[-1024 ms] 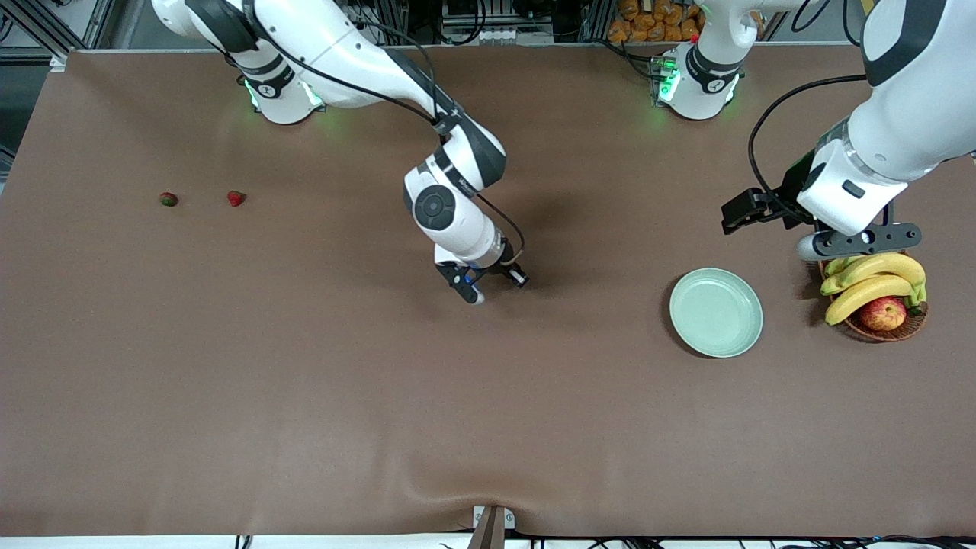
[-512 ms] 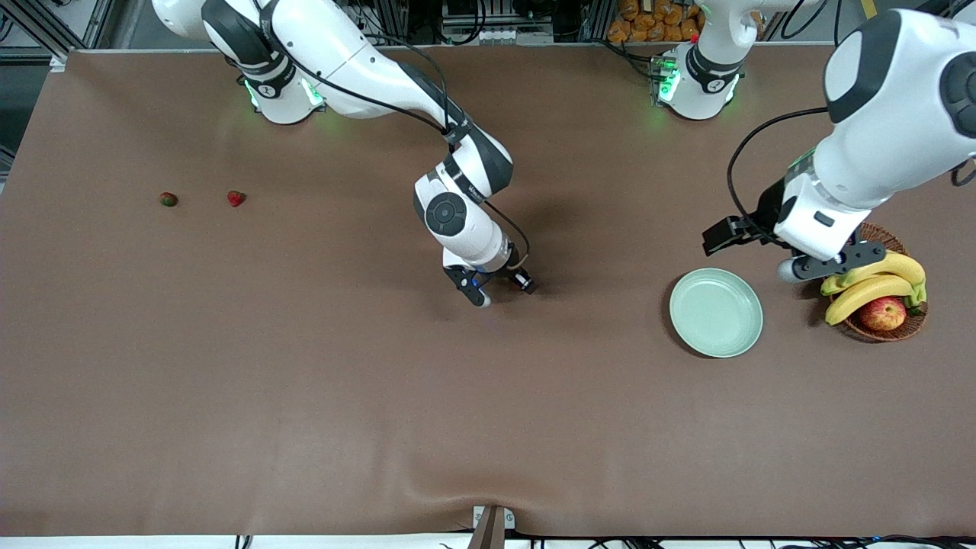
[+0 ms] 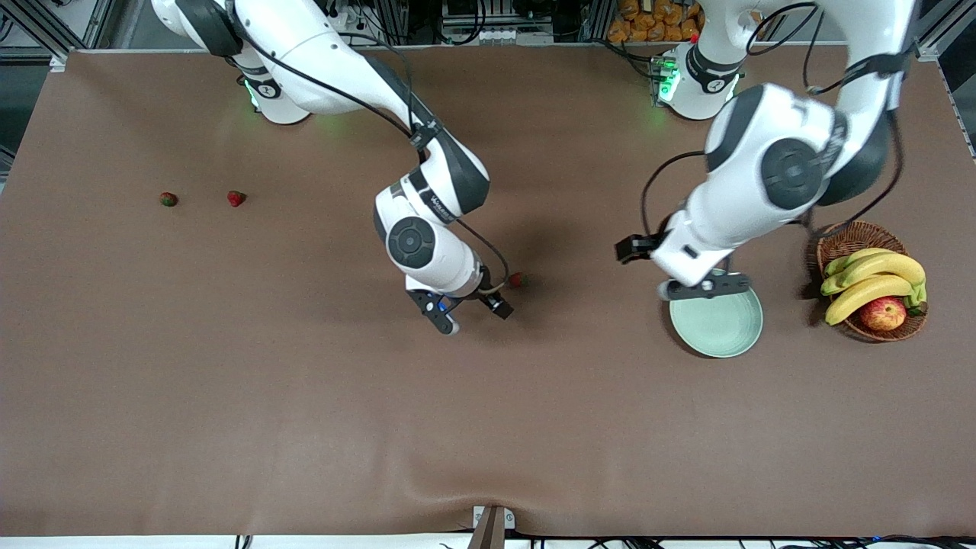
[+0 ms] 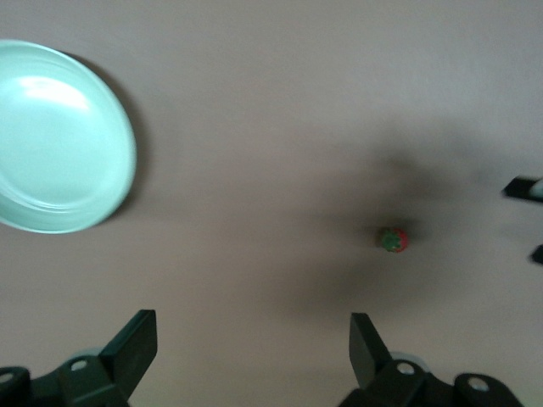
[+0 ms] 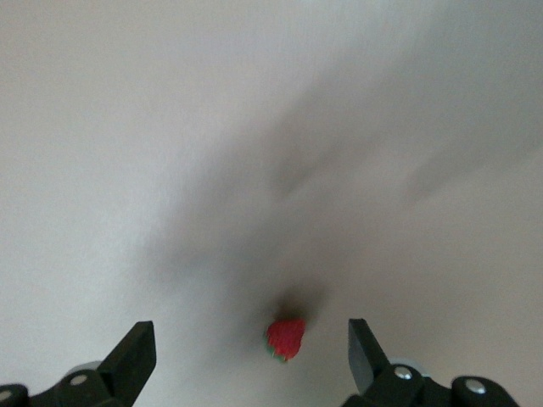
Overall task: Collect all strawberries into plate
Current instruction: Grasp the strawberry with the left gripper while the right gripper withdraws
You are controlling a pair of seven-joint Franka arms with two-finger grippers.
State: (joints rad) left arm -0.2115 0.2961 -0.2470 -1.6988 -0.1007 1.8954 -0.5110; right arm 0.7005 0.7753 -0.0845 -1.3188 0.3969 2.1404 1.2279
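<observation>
Even overhead light is filling the front view, and the brown table cloth [image 3: 305,396] is showing crisp and evenly bright, with a faint paler sheen toward the camera's edge. Soft dark shadows are spreading on the cloth beside both arms. Green lamps are glowing at the two bases. The mint-green plate [image 4: 59,144] is catching a white glare patch in the left wrist view and casting a thin dark rim shadow. Both wrist views are looking soft and hazy; the strawberry [image 5: 286,338] is sitting in a broad smeared shadow, its outline blurring.
</observation>
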